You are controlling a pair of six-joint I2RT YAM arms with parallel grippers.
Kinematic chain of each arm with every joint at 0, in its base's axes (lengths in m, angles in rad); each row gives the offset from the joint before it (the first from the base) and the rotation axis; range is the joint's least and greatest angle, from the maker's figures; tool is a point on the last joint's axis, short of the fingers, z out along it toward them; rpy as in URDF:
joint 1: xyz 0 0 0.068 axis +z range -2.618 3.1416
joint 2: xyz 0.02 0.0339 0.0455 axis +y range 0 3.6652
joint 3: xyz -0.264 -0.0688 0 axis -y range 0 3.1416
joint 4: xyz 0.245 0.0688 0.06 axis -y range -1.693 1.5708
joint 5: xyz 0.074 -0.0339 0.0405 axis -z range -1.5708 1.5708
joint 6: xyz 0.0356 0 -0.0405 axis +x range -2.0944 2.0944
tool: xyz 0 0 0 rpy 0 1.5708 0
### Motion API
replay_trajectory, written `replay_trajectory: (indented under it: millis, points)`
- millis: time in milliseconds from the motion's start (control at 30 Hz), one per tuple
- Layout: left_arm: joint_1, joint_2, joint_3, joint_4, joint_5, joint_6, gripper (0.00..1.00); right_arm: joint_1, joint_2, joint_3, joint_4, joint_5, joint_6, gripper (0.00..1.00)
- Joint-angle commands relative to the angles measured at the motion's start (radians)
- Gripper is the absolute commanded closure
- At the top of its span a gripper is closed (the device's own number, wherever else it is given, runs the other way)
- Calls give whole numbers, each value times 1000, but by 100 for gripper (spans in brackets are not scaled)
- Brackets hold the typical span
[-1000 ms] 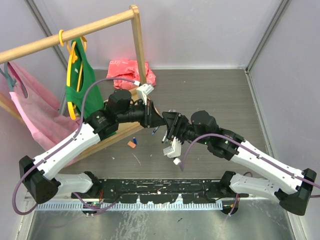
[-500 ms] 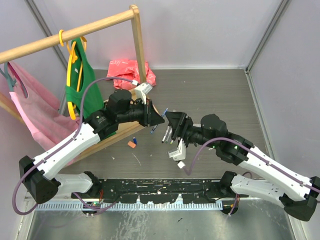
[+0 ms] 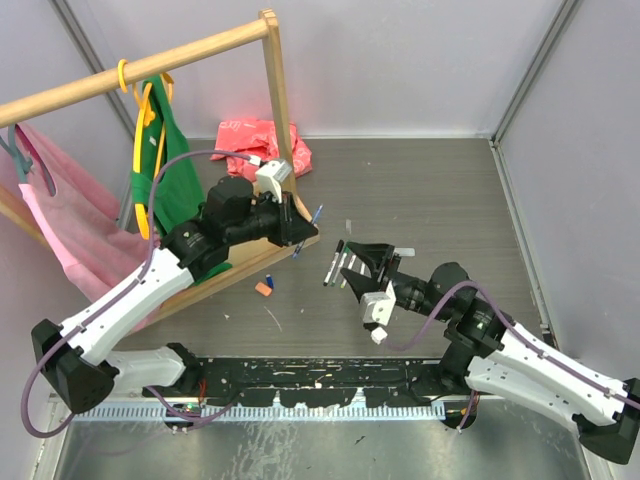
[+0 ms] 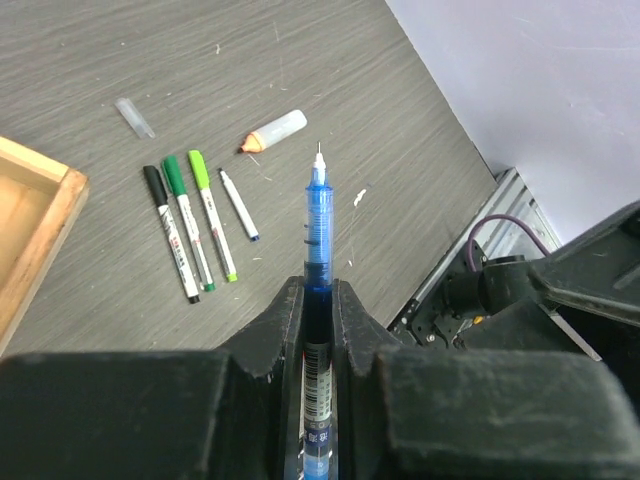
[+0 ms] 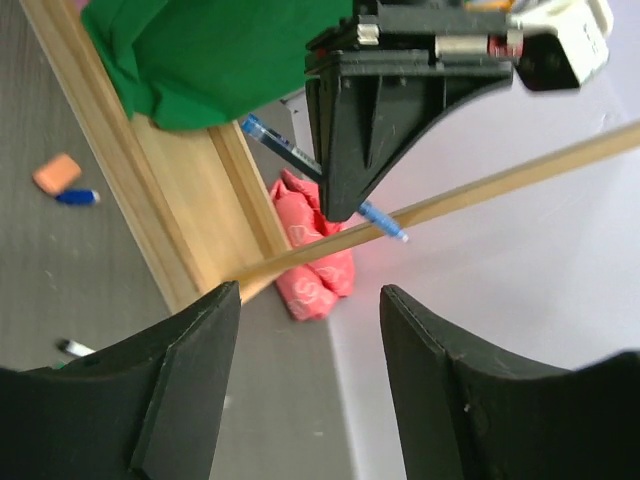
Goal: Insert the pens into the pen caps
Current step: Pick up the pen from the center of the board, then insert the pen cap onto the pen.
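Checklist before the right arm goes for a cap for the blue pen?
1. Left claw shut on blue pen: ok.
2. Pen's tip bare and sticking out past the claw: ok.
3. Right claw open and empty: ok.
4. Blue cap in sight, lying on the table beside an orange block: ok.
5. Which way the blue cap's mouth faces: cannot tell.
6. Clear gap between the two claws in the top view: ok.
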Motion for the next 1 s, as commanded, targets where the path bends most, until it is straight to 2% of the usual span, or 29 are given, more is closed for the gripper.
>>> replay_trajectory:
  millis: [0,200,300,433,533,667,967]
  points:
    - [5,-52,3,5,-51,31,100,4,-50,-84,331,89,407,37]
    - [5,-72,-19,4,-63,34,100,4,-45,-149,520,248,763,37]
    - [4,-81,-24,2,-70,39,100,4,-23,-163,551,396,995,37]
    - [5,-94,-25,-17,-93,55,100,4,11,-123,445,641,1305,41]
    - [4,-101,-27,-33,-106,65,100,4,66,-22,221,814,1546,45]
    - [4,-105,-33,-38,-119,66,100,3,204,97,-1,885,1549,43]
    - [4,-120,-35,-57,-129,64,100,-54,466,277,-223,844,1565,32]
